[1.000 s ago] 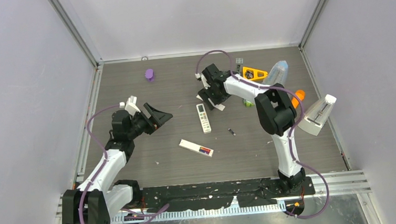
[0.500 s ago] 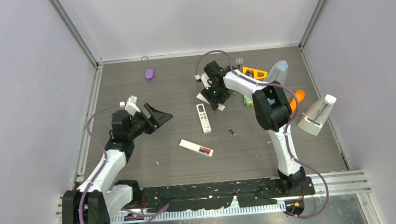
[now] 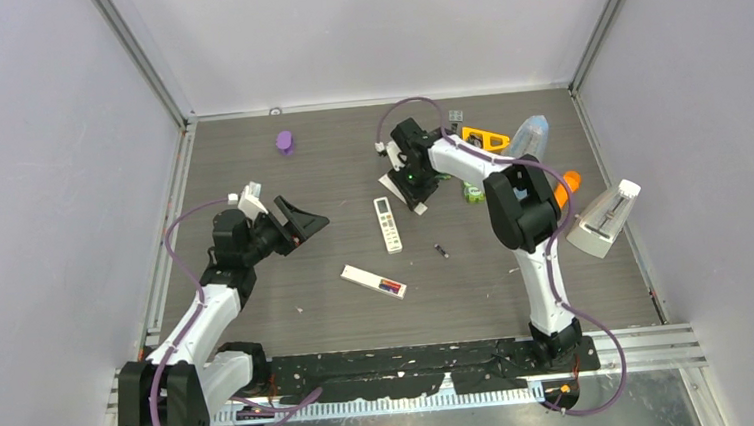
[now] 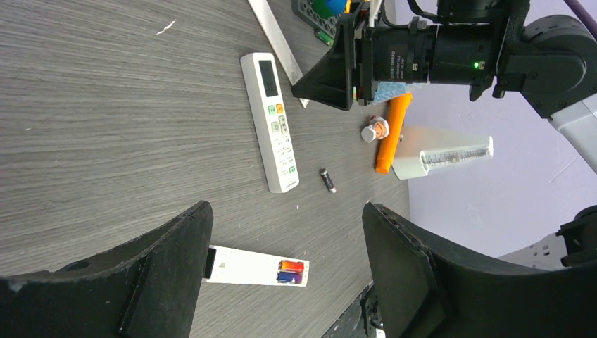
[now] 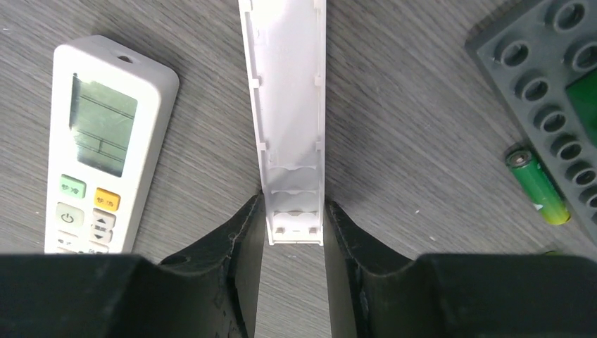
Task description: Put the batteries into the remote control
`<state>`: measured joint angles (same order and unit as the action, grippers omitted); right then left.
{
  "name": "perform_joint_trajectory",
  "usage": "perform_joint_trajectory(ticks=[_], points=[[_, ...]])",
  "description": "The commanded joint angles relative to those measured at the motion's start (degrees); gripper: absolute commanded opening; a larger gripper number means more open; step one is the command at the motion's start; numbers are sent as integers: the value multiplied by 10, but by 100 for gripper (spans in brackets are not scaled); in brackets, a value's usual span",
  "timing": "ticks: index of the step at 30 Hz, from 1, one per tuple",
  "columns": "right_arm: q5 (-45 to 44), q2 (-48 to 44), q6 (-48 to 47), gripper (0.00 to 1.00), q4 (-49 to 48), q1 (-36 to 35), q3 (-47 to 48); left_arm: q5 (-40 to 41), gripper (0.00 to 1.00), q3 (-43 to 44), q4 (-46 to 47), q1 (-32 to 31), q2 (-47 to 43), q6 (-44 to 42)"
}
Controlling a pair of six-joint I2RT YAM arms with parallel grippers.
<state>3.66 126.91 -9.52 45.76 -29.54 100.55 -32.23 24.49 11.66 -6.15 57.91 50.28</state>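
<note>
right claw (image 5: 293, 205) pinching white cover (image 5: 288, 105), top cut off | left claw (image 4: 285, 211) wide, empty

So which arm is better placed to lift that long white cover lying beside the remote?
Right. The right gripper already has its fingers against both long edges of the white cover; the left gripper hangs open, well away from it.

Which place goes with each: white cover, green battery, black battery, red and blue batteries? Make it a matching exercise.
1 white cover
2 green battery
3 black battery
4 red and blue batteries

A in the open remote
B alone on the table near the button remote
C in the right gripper
D beside the grey studded plate

Pairs: 1-C, 2-D, 3-B, 4-A
</note>
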Motion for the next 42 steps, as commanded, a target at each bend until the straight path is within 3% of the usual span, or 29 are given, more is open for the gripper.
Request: perform_joint_trajectory(ticks=[1,20,31,42], points=[[17,-46,44,33,-44,-2,-38,-11,79,4,14,-3,4,-13],[146,-178,95,36,-85,-11,-134,-6,79,-6,50,-23,30,3],[164,-220,88,37,-89,-112,-180,-2,78,33,71,-57,99,26],[158,-212,94,37,-91,-185,-157,16,63,46,37,-60,157,83]])
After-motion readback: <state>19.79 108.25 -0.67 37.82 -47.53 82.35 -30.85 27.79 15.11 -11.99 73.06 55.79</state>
